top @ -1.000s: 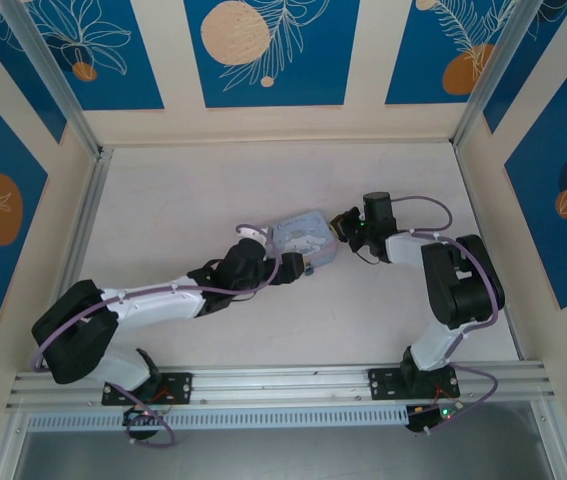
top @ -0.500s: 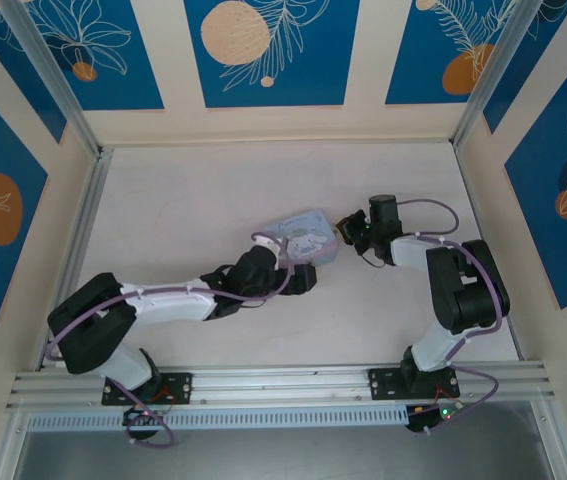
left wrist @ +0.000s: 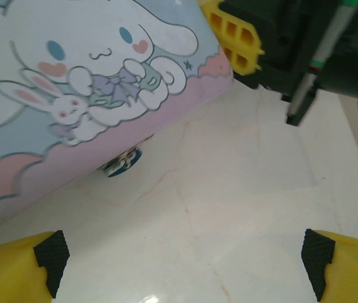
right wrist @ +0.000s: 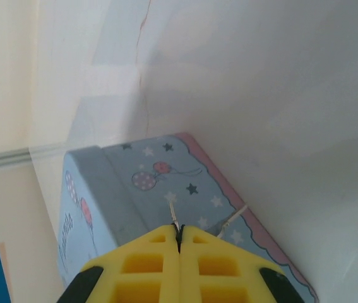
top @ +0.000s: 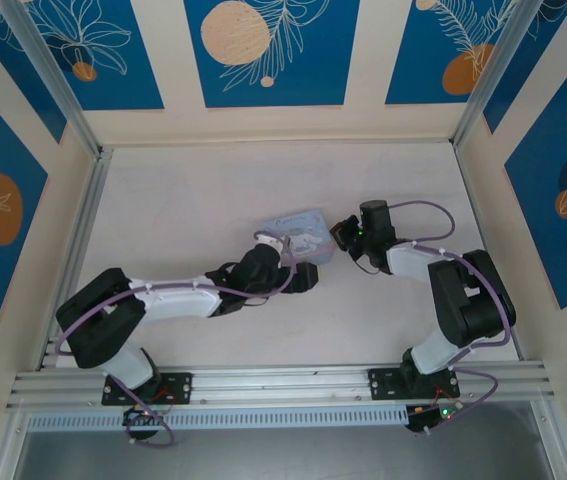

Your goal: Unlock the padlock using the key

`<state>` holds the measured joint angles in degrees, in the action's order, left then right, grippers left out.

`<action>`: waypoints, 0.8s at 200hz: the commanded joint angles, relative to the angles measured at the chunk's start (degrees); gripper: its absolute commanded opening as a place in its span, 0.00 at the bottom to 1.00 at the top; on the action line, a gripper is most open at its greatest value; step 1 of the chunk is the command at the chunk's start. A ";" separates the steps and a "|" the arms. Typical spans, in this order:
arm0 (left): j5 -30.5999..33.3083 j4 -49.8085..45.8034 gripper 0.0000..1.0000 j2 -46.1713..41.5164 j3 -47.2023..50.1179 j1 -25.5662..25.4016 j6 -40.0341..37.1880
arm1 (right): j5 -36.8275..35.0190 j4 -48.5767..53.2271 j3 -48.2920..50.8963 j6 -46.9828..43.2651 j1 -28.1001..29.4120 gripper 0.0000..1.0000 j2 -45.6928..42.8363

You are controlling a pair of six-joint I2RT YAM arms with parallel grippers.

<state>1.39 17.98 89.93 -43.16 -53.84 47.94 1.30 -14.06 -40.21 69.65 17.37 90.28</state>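
The padlock (left wrist: 122, 161), tiny and dark bluish, shows at the near side of the light-blue cartoon tin (left wrist: 84, 76). My left gripper (left wrist: 185, 271) hovers just in front of it, open, with bare table between its yellow fingers (left wrist: 14, 271). My right gripper (right wrist: 179, 230) is shut on the key (right wrist: 173, 212), a thin pale sliver that sticks out of the fingertips toward the tin's (right wrist: 147, 183) starry side. From above, the left gripper (top: 299, 277) sits at the tin's (top: 298, 228) near side and the right gripper (top: 342, 233) at its right end.
A second thin pale strip (right wrist: 232, 221) shows beside the right fingertips, over the tin. The right gripper's yellow fingers (left wrist: 232, 35) and dark body stand close beside the tin's right end in the left wrist view. The pale table (top: 183, 200) is walled on three sides.
My left arm has swung right and its gripper has dropped back slightly along the tin's near side. The right gripper has barely shifted and stays shut.
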 commanded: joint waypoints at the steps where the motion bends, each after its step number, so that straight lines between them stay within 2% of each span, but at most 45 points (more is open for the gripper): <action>1: 1.07 -2.30 0.96 -0.77 -0.19 2.07 -1.35 | 1.04 0.73 1.34 0.39 2.22 0.00 -2.04; 45: 0.99 -4.24 0.97 -4.15 1.55 4.69 -3.58 | 0.13 0.27 2.74 0.87 2.62 0.00 -2.27; 105: -0.04 -5.32 0.97 -9.54 6.68 4.63 -6.18 | 1.64 3.55 1.31 -1.83 -3.26 0.00 -7.11; 160: -4.87 -1.16 0.97 -6.20 8.34 4.54 -9.13 | 6.63 4.70 -4.44 -4.47 -2.77 0.00 -8.21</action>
<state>-0.12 14.13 81.56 -35.11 -49.50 41.39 4.16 -10.02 -41.25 67.31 13.56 82.46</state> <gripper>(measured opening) 0.972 0.050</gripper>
